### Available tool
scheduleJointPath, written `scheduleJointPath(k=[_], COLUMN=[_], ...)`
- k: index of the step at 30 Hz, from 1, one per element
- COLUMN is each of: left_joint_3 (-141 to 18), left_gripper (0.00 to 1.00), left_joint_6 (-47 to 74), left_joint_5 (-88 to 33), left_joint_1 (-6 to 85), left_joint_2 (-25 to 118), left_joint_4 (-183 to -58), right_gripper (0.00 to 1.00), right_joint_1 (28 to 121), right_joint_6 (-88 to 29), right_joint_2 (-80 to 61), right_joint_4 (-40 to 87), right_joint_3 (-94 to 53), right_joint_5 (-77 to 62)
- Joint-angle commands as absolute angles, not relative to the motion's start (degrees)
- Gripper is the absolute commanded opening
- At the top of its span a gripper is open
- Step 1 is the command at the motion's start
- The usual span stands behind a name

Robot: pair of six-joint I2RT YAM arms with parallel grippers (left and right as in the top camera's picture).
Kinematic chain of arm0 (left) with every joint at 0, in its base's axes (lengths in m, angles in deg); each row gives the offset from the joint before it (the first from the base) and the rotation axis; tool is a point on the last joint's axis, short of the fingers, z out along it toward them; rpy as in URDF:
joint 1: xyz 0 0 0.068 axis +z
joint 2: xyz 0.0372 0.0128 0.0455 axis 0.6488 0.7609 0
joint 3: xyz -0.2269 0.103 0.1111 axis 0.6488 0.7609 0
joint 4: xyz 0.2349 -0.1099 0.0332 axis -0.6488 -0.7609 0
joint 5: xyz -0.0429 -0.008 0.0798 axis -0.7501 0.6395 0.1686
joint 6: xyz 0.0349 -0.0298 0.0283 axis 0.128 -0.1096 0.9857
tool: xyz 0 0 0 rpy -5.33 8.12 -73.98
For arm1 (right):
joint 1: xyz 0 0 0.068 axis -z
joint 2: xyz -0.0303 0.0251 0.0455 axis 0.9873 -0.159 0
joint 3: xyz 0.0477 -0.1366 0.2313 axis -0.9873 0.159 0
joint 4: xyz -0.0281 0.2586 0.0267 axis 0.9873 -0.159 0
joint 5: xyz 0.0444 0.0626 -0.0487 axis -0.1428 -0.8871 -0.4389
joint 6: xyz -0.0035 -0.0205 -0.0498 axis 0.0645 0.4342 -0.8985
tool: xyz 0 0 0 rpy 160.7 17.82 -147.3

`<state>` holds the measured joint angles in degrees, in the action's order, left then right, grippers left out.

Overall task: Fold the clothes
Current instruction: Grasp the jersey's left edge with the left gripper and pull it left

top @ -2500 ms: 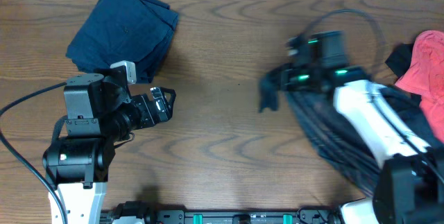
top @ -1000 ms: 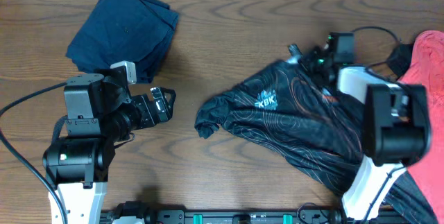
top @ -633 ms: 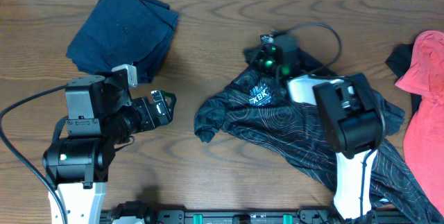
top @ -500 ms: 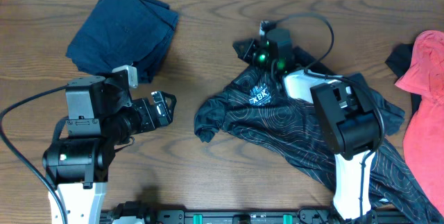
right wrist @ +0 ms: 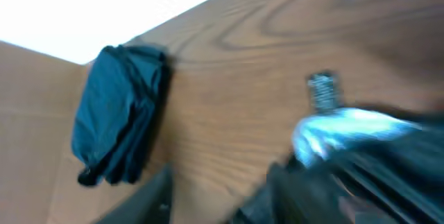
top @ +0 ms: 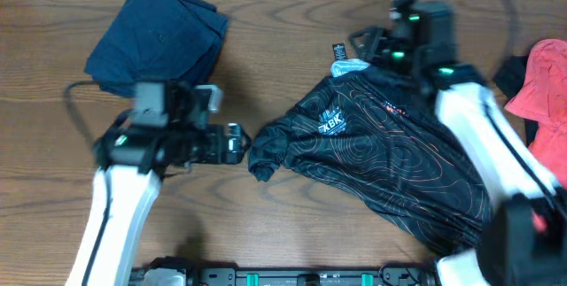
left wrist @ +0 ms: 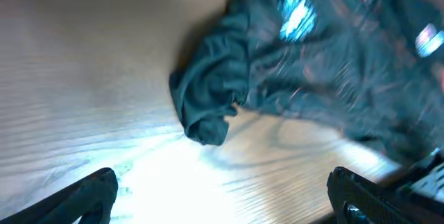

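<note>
Open wood mid-table
The brown wooden table (top: 283, 47) lies bare between the folded navy-blue cloth (top: 159, 34) far left and the black patterned jersey (top: 399, 158); a coral-red garment (top: 542, 78) crowds the right edge.

Coral-red garment (top: 545, 78) partly off the overhead's right edge, jersey (left wrist: 312, 57) motion-blurred in both wrist views.

Jersey (top: 381, 144) between folded garment (top: 159, 34) and crumpled garment (top: 542, 78)

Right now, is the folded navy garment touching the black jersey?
No, bare table lies between the folded navy garment and the black KBK jersey.
</note>
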<state>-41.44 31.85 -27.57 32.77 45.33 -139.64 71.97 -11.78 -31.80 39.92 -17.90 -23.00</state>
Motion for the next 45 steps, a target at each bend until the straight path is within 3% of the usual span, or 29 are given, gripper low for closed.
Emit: scheduleJointPath(k=[1,10,16,18,22,24,28,35,45], left_joint_3=[-42.6,-42.6,-42.6,-42.6,-42.6,-42.65,-42.93,-43.39,-43.37], left_gripper=[0.98,1.0,0.8,0.68,0.32,0.06,0.06,0.06,0.06], left_joint_6=[34.64,34.69,35.96,36.2,36.07,35.85,31.17,23.48,15.24], left_joint_5=[-22.94,-18.11,-19.03,-19.9,-20.1,-20.06,-16.03,7.24,8.18], left_joint_1=[29.99,27.35,27.33,27.07,26.47,26.5,27.61,35.55,48.75], left_joint_2=[51.84,69.08,77.02,79.34,81.67,81.63,79.09,69.98,64.45], left_joint_4=[-138.81,-127.64,-122.63,-121.56,-119.53,-119.86,-123.66,-137.6,-145.45], right_gripper=[0.52,0.56,0.57,0.57,0.59,0.6,0.6,0.61,0.69], right_joint_1=[74.83,82.2,82.57,82.57,82.57,82.57,82.57,82.61,82.98], right_joint_6=[-17.97,-21.57,-24.7,-24.7,-24.7,-24.65,-24.24,-21.07,-19.54], right_joint_2=[-24.39,-14.21,-14.14,-14.14,-14.14,-14.14,-14.25,-17.75,-32.74], right_joint_4=[32.55,13.29,8.09,7.61,7.35,7.17,7.17,7.39,8.83], right_joint_3=[-18.14,-18.14,-18.05,-18.05,-18.05,-18.05,-17.96,-17.96,-17.96], right_joint_5=[-19.4,-19.4,-19.13,-18.85,-17.39,-16.73,-14.09,-6.96,-2.57])
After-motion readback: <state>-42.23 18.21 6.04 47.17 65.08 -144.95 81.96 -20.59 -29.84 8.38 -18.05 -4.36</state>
